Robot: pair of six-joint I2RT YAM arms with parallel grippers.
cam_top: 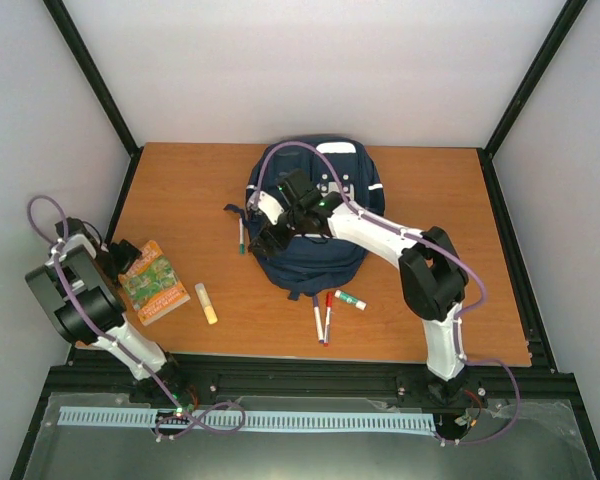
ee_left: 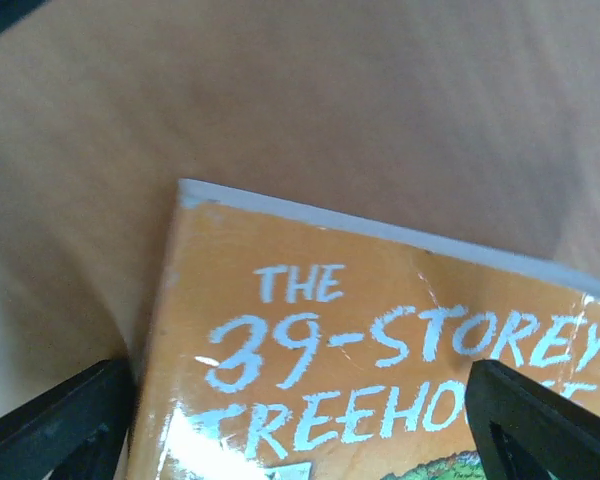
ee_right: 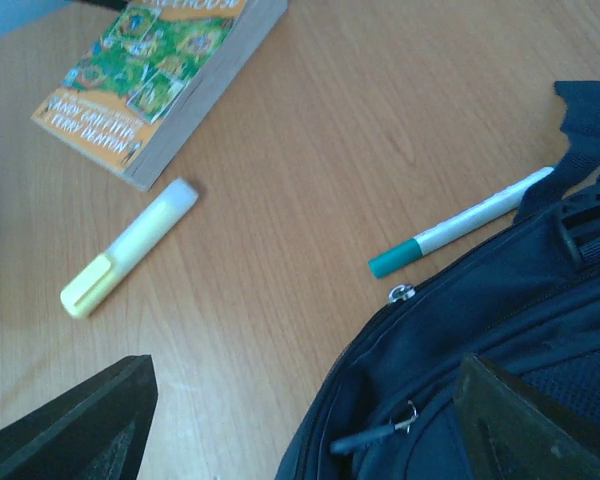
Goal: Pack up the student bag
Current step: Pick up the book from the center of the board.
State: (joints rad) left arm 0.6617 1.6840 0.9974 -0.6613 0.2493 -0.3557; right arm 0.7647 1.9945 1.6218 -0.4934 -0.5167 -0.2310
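**Both claws open wide, nothing in the bag yet**

Nearest to me, at the front edge of the worktop (cam_top: pixel 450 220), stand the two arm bases. The left claw (ee_left: pixel 300 420) hangs low over the top end of an orange book (cam_top: pixel 154 283), its jaws spread wide with one finger at the book's edge and the other above the cover. It holds nothing. I think it is lined up this way to take the book.

Just beside the book lies a yellow highlighter (cam_top: pixel 207 303). More to the right, near the front edge, lie a red pen (cam_top: pixel 328 318) and a short green-capped marker (cam_top: pixel 350 300).

Further back, in the middle of the worktop, lies the student bag (cam_top: pixel 310 265), flat, its white patch toward the far wall. The right claw (ee_right: pixel 300 420) hovers over the bag's left side by the zip pull (ee_right: pixel 400 293), jaws wide and empty, probably to open it. The zip looks closed to me, so nothing can go in.

A green pen (cam_top: pixel 242 236) lies just beside the bag's left edge, and the right arm crosses over the bag, so both may stand in the way.
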